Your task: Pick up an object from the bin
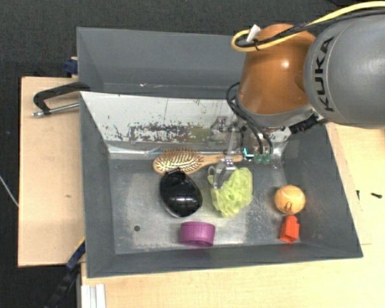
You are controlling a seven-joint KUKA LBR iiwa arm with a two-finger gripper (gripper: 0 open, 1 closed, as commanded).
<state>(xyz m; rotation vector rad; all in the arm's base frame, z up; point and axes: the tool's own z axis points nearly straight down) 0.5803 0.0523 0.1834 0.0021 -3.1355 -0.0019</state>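
As my jaws hung at the top edge of the crumpled yellow-green cloth (pixel 234 192) in the middle of the bin (pixel 95 172) — parted or clenched, I couldn't tell — its length ran just below them.

— What kind of place do you work in?

— A robotics lab, by the look of it. My arm (pixel 362 63), coming in at two o'clock, is a grey industrial one lettered KUKA, with an orange cover (pixel 276 69) and a yellow cable (pixel 333 15) at the wrist.

— Anything else?

— The grey metal bin (pixel 96 191) under me holds an unrelated jumble: a hairbrush (pixel 179 162) at eleven o'clock, a purple cup (pixel 197 233) at six, an orange ball (pixel 289 199) at four. Dark carpet (pixel 32 24) lies beyond, at twelve.
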